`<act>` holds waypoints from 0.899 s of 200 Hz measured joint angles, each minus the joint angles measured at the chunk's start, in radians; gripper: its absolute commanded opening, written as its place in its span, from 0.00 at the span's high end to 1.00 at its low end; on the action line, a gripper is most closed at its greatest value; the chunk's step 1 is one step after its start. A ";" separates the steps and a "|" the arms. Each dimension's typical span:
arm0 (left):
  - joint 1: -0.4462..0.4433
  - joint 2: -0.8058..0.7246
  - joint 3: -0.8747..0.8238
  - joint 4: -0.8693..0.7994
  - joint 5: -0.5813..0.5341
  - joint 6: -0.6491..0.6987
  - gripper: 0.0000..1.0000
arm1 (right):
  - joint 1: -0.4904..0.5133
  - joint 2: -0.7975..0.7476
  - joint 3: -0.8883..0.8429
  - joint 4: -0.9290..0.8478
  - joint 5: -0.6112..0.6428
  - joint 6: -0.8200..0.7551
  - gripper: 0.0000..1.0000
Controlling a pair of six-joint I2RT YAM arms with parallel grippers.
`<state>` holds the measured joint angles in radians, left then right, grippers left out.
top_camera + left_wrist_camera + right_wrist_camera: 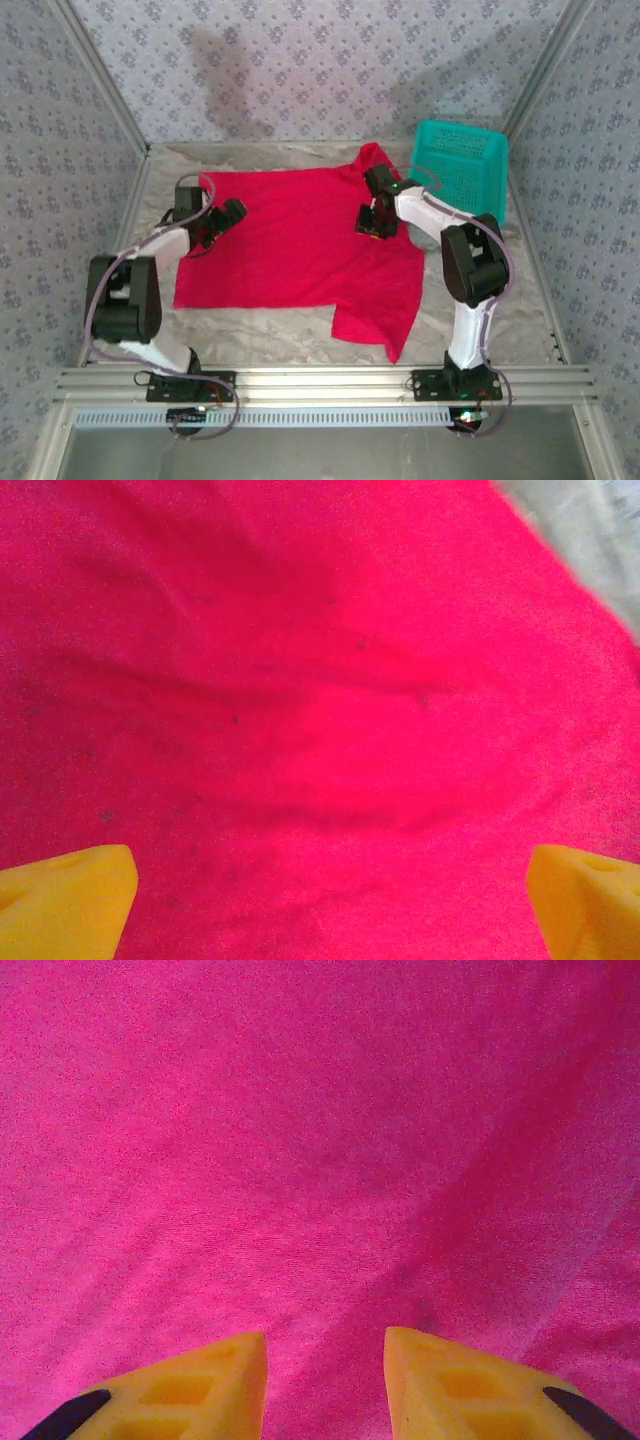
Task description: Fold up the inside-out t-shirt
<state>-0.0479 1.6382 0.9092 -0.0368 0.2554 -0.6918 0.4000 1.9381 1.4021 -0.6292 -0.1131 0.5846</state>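
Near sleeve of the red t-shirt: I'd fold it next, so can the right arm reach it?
Probably yes: the sleeve lies uncovered beside that arm's base, and the right gripper is open nearby.

Teal mesh basket [462, 165]: on table, right of right gripper [375, 228] and slightly beyond it, by right wall. Crinkled pale table cover [480, 320]: bare strips left of left gripper [232, 212], beyond both grippers, and right of right gripper. Floral-patterned walls [300, 70] on 3 sides. Aluminium rail [320, 382] along near edge.
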 measured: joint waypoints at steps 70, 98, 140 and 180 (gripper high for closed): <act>0.181 0.023 -0.085 0.050 0.068 -0.087 0.03 | 0.034 -0.145 -0.336 0.188 0.000 0.011 0.59; 0.212 -0.113 -0.162 -0.072 -0.012 -0.083 0.03 | 0.088 -0.254 -0.445 0.161 0.020 0.016 0.57; 0.148 -0.192 -0.074 -0.193 -0.078 -0.035 0.03 | 0.091 -0.316 -0.375 0.044 0.072 0.020 0.52; 0.006 -0.061 0.203 -0.229 -0.087 0.040 0.05 | 0.070 -0.183 -0.035 0.072 0.127 0.002 0.51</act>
<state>-0.0422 1.5772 1.1118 -0.2653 0.1680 -0.6514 0.4702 1.7550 1.3670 -0.5568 0.0143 0.5865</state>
